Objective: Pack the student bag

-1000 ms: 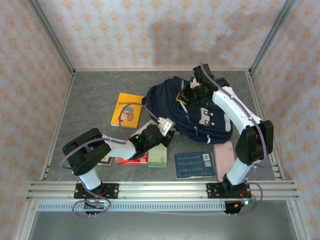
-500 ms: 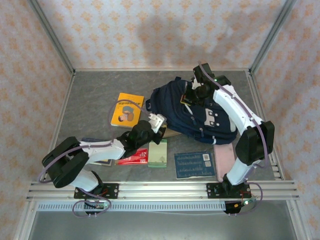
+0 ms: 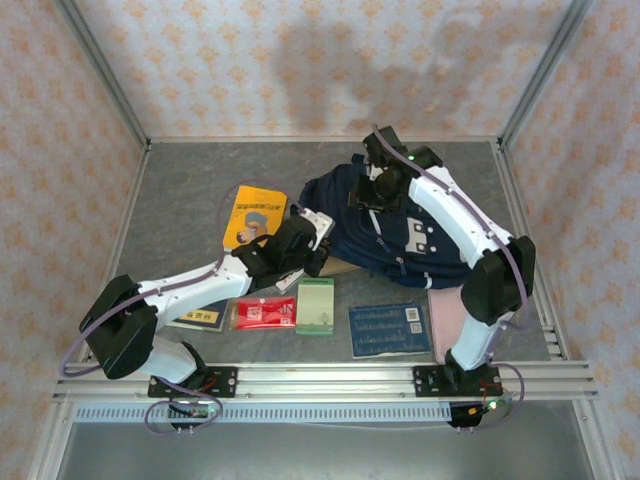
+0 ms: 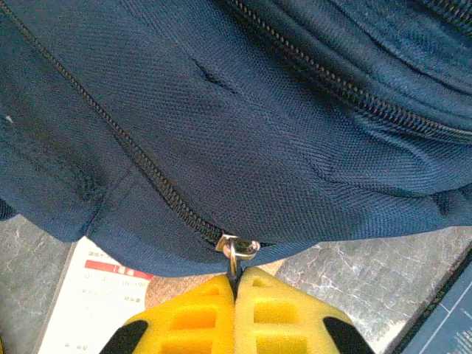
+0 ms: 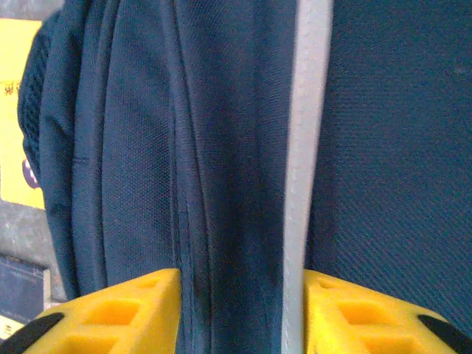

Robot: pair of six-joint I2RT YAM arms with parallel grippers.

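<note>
The student bag (image 3: 405, 228), dark navy with a white front patch, lies at the middle right of the table. My left gripper (image 3: 312, 242) is at the bag's left lower edge. In the left wrist view its yellow fingers (image 4: 199, 313) are pressed together on the metal zipper pull (image 4: 237, 251), with the left gripper (image 4: 237, 286) shut. My right gripper (image 3: 380, 186) hovers at the bag's top. In the right wrist view the right gripper (image 5: 240, 295) stands open, its fingers apart over navy fabric and a white stripe (image 5: 306, 147).
A yellow book (image 3: 255, 214) lies left of the bag. Along the front lie a dark booklet (image 3: 200, 318), a red packet (image 3: 264, 313), a green notebook (image 3: 316, 306), a blue book (image 3: 390, 330) and a pink case (image 3: 446, 310). Metal rails edge the table.
The right gripper has opened, letting go of the bag's top, and the bag has settled lower and flatter. The left arm has stretched out, still shut on the zipper pull.
</note>
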